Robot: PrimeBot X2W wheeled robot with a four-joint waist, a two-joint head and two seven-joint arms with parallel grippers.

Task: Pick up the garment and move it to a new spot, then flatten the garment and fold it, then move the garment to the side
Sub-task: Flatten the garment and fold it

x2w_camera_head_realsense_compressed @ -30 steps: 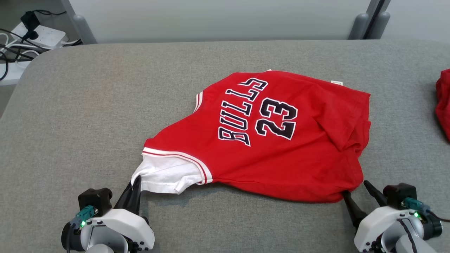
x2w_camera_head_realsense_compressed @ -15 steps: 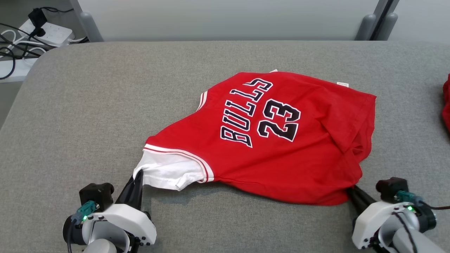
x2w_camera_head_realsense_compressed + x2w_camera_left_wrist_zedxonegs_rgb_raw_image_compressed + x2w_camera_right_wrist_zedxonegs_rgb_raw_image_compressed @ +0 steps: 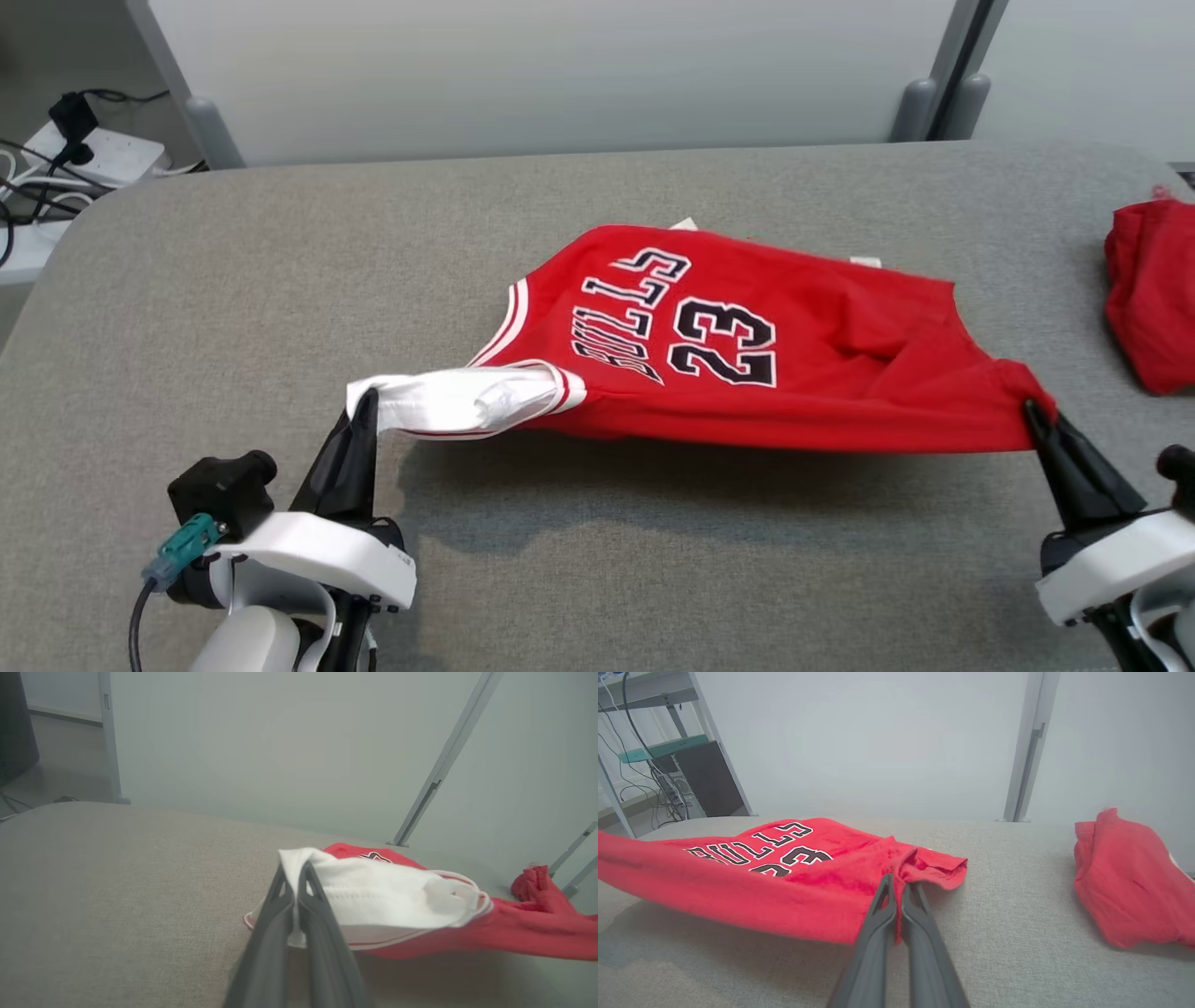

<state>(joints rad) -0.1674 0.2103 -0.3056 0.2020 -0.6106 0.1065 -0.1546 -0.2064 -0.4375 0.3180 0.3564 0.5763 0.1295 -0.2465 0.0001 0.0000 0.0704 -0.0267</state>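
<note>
Foreground: the left gripper (image 3: 366,403), fingers (image 3: 273,933) closed on the white sleeve (image 3: 448,401) of the red Bulls jersey (image 3: 822,392) at the near left; the right gripper (image 3: 1033,411), fingers (image 3: 878,933) closed on a bunched red corner of the hem at the near right. Between the two grips the near edge of the jersey hangs taut, clear of the grey fabric-covered desk (image 3: 233,299), with a shadow beneath it. The far part, bearing "BULLS" and "23" in black with white outline, slopes down to rest on the desk around its middle. Farther right, well apart from the jersey, a second red garment (image 3: 1150,299) lies crumpled near the desk's right edge. Beyond the desk's far edge stand pale partition panels (image 3: 560,75); a white power strip (image 3: 93,154) with dark cables lies past the far left corner.
</note>
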